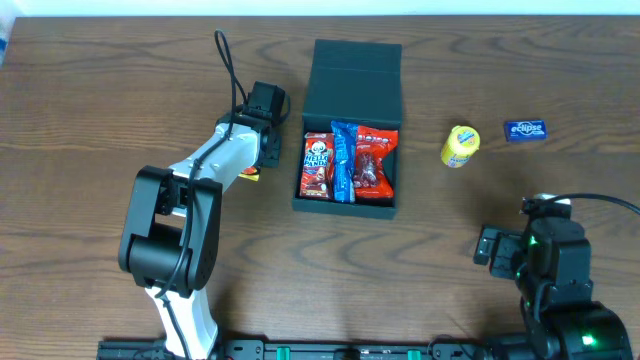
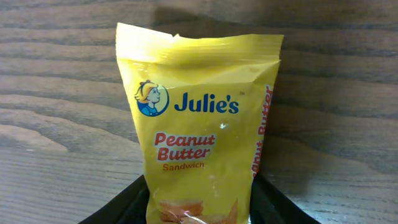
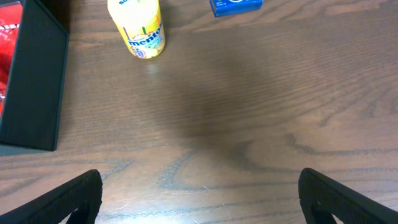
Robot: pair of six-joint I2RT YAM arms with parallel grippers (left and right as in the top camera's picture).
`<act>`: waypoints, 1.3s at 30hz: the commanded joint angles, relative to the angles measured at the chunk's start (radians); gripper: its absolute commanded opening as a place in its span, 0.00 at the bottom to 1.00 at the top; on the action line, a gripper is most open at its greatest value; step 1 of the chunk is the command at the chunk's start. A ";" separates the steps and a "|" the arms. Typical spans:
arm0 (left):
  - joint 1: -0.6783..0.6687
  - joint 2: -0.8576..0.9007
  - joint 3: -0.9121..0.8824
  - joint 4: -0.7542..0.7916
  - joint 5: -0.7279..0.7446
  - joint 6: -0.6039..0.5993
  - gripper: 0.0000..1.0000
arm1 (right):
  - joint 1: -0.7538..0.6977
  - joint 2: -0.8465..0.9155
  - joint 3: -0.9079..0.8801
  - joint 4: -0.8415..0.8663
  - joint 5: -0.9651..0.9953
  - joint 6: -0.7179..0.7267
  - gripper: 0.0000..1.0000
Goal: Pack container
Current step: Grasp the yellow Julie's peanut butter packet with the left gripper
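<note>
Overhead, we see the container [image 1: 345, 207] standing near the middle of the counter [image 1: 100, 90], its lid [image 1: 355, 75] folded back toward the far edge. Three snacks lie side by side inside it: a red and white packet [image 1: 318, 165], a blue packet [image 1: 343, 160] and a red packet [image 1: 375, 160]. The left arm [image 1: 220, 150] reaches in just beside the container's left wall. From the left wrist we find the left fingers [image 2: 121, 208] pressed against both sides of a yellow Julie's packet [image 2: 199, 118], gripping its lower part, with the wood grain behind it. The right fingers [image 3: 68, 202] are spread wide over bare counter and hold nothing. Beyond them stands a yellow Mentos bottle [image 3: 138, 28], near the container's right wall [image 3: 31, 87] but apart from it, and a blue Eclipse pack [image 3: 236, 5] lies farther right. Overhead, we place the bottle [image 1: 460, 146] and the pack [image 1: 524, 129] to the right of the container, apart from each other.
</note>
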 commanded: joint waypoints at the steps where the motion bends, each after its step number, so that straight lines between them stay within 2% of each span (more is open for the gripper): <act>1: 0.006 0.016 0.013 -0.010 0.011 -0.023 0.46 | -0.008 -0.002 0.000 0.002 0.005 -0.010 0.99; 8: 0.005 0.010 0.105 -0.138 0.010 -0.031 0.33 | -0.008 -0.002 0.000 0.002 0.005 -0.010 0.99; 13: 0.000 -0.034 0.199 -0.246 0.010 -0.069 0.33 | -0.008 -0.002 0.000 0.002 0.005 -0.009 0.99; 19: -0.044 -0.185 0.234 -0.346 0.011 -0.133 0.33 | -0.008 -0.002 0.000 0.002 0.005 -0.009 0.99; 25: -0.166 -0.311 0.237 -0.423 0.011 -0.239 0.33 | -0.008 -0.002 0.000 0.002 0.005 -0.010 0.99; 31: -0.313 -0.322 0.254 -0.460 -0.003 -0.341 0.32 | -0.008 -0.002 0.000 0.002 0.005 -0.009 0.99; 35: -0.327 -0.322 0.254 -0.465 -0.054 -0.367 0.44 | -0.008 -0.002 0.000 0.002 0.005 -0.010 0.99; 39: -0.294 -0.324 0.254 -0.494 -0.065 -0.367 0.50 | -0.008 -0.002 0.000 0.002 0.005 -0.010 0.99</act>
